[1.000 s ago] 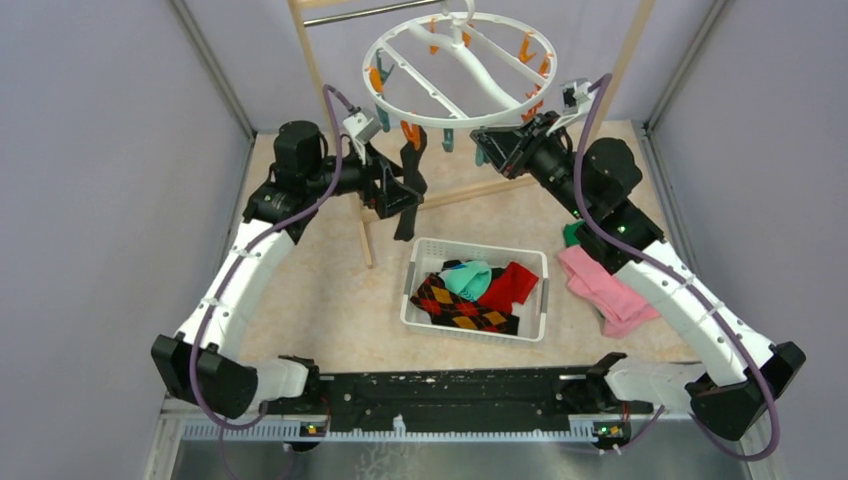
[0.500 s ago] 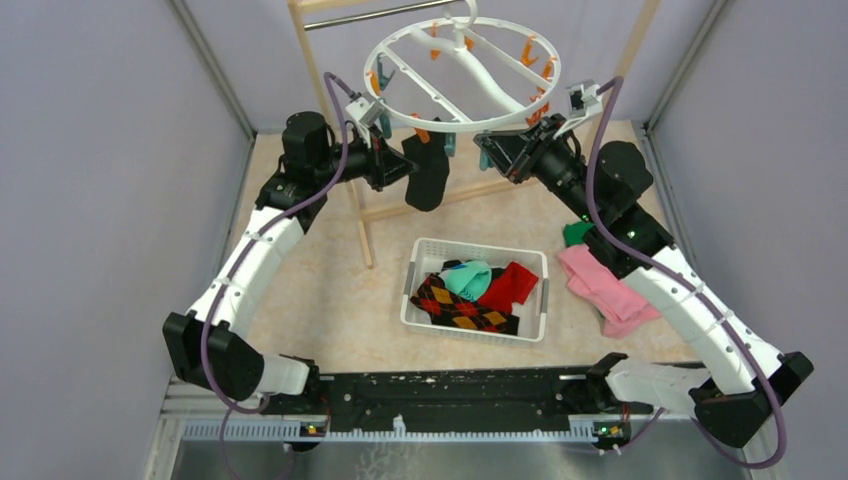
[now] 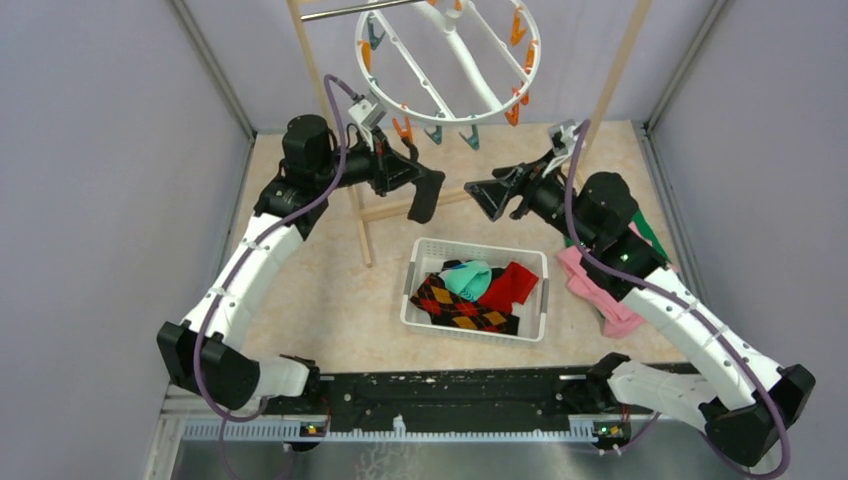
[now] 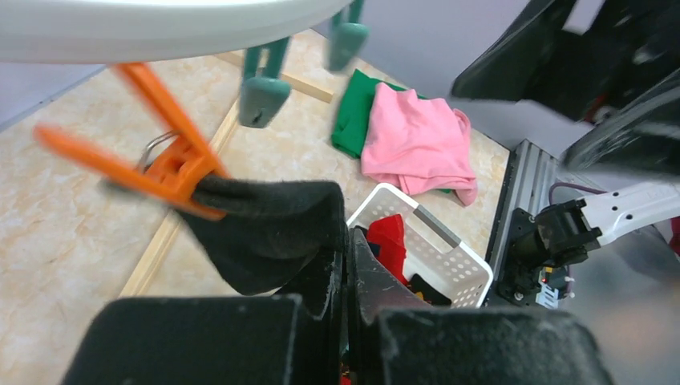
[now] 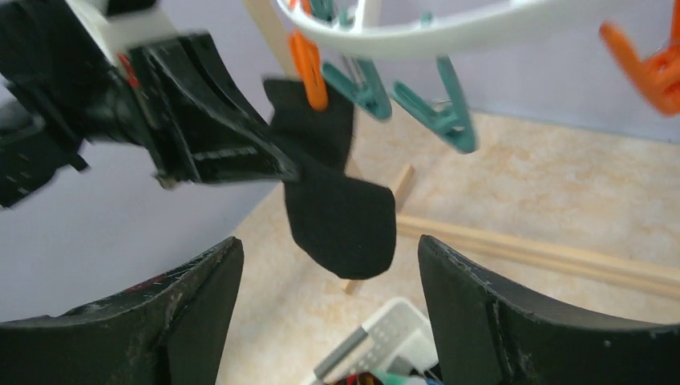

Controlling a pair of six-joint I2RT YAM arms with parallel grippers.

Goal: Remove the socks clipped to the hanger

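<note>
- The black sock (image 4: pixel 265 228) is pinched by the left gripper (image 4: pixel 346 265), whose jaws are closed tight on the fabric. This hold has been taken within the last second.
- The sock's top edge is seen caught in an orange clip (image 4: pixel 164 164), so the sock is not yet freed. The clip is drawn out slantwise from the hanger (image 4: pixel 160 24).
- The hanger has been tipped. A second ago its ring lay nearly flat; now it slants a little, its near rim low and just beside the left gripper.
- The right gripper (image 3: pixel 487 197) has been withdrawn from the ring's right rim, where it was placed a second ago. It is now lower and nearer the middle, with its fingers spread wide and nothing held.
- Since the ring is no longer steadied, the pull is judged to be absorbed by the hanger's tilt rather than by the clip. A firmer tug or a renewed brace is likely to be needed.
- An argyle sock (image 3: pixel 460 305), a teal sock (image 3: pixel 468 277) and a red sock (image 3: pixel 510 285) are lying in the white basket (image 3: pixel 480 245) on the near side. No other sock is seen on the ring.
</note>
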